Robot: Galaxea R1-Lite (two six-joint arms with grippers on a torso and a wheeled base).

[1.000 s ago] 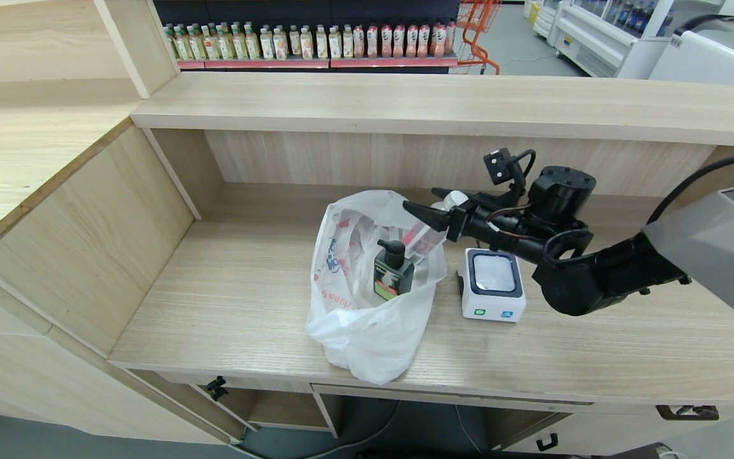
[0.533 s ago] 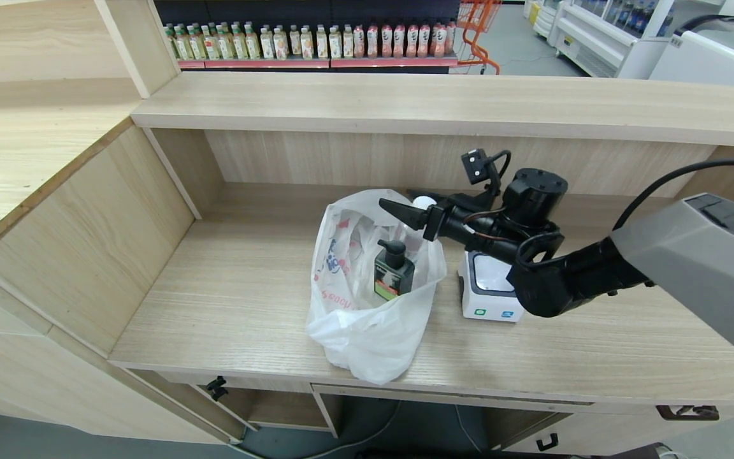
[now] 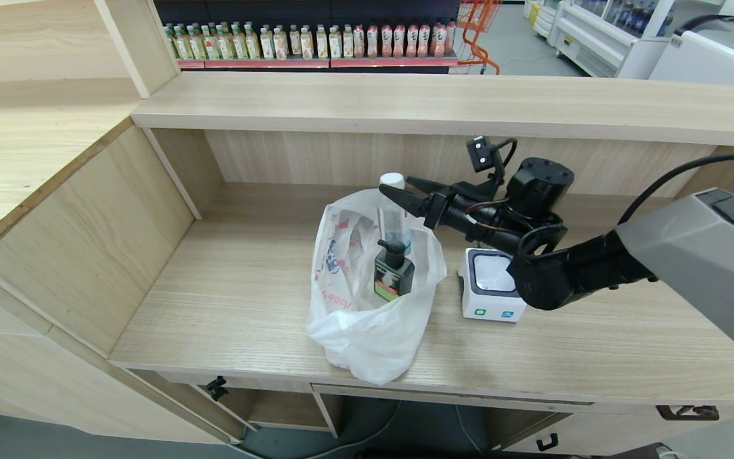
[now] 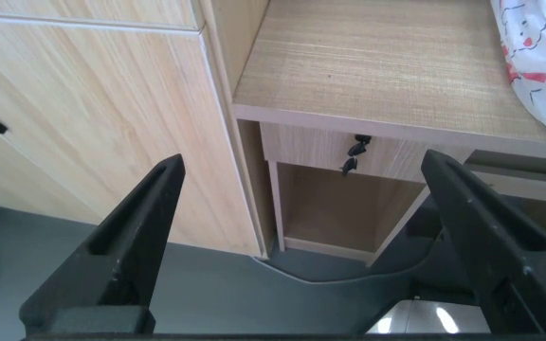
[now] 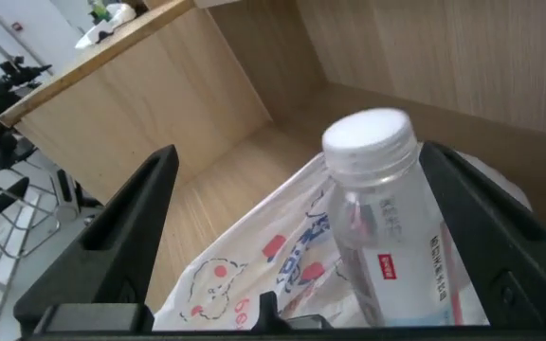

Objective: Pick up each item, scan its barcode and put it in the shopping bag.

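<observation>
We saw the water bottle [image 3: 392, 205] standing upright in the mouth of the white shopping bag [image 3: 348, 287]. It was a clear, slim bottle with a white screw cap and a transparent label carrying some red and dark print. Its cap rose above the bag's rim. In front of it in the same bag stood a dark green pump bottle [image 3: 393, 274] with a black dispenser head.

The right gripper [image 3: 395, 185] hung at cap height with its jaws spread wide, the bottle between them and not clamped. The scanner [image 3: 493, 284] sat on the wooden counter [image 3: 227, 280], just beside the bag on its right. The left gripper [image 4: 303, 166] was released too, fingers well apart, above counter height in front of the counter's edge.
</observation>
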